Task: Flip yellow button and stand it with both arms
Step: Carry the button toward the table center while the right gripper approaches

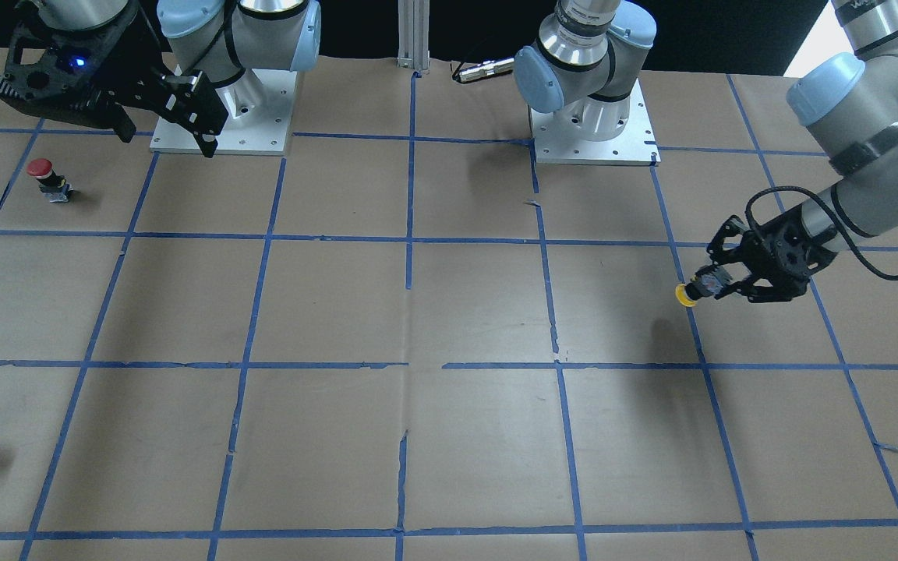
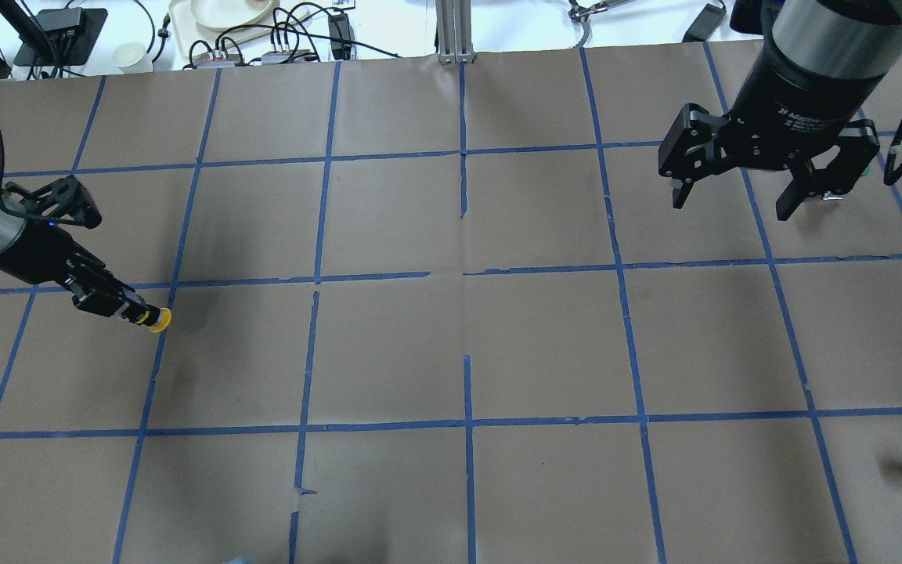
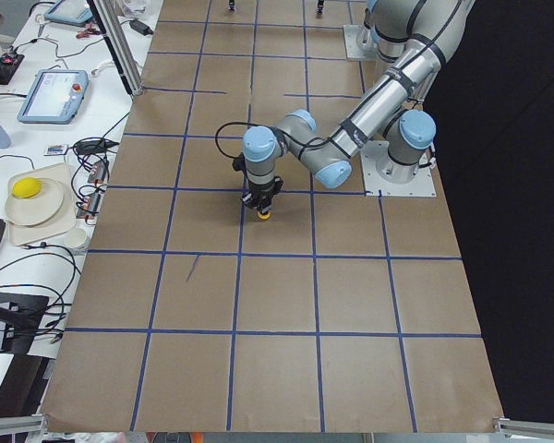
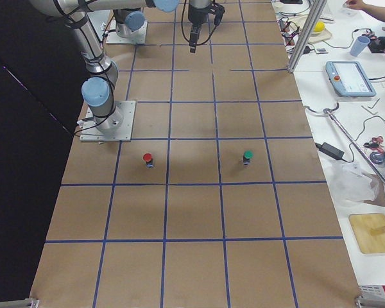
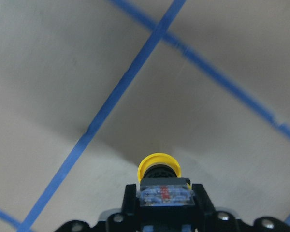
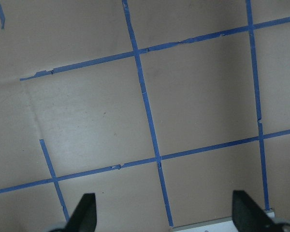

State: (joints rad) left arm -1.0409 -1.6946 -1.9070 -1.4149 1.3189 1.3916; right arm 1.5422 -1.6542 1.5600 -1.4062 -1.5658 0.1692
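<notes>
Left claw (image 1: 712, 282) is pinching the yellow button (image 1: 687, 294) by its black body, cap sticking down past the fingertips. It looks held off the surface (image 1: 449, 312), judging by the shadow below, out on the robot's left side near a blue tape line. Right claw (image 2: 733, 205) is spread wide with nothing in it, well apart on the other side. Step in hand looks like the hand-over for the flip: bring the button toward the middle, keep the cap level, let the right claw take the free cap end and close fully before the left lets go. Little free body to grab, so twist or slip is likely. Red button (image 1: 45, 178) not involved.
</notes>
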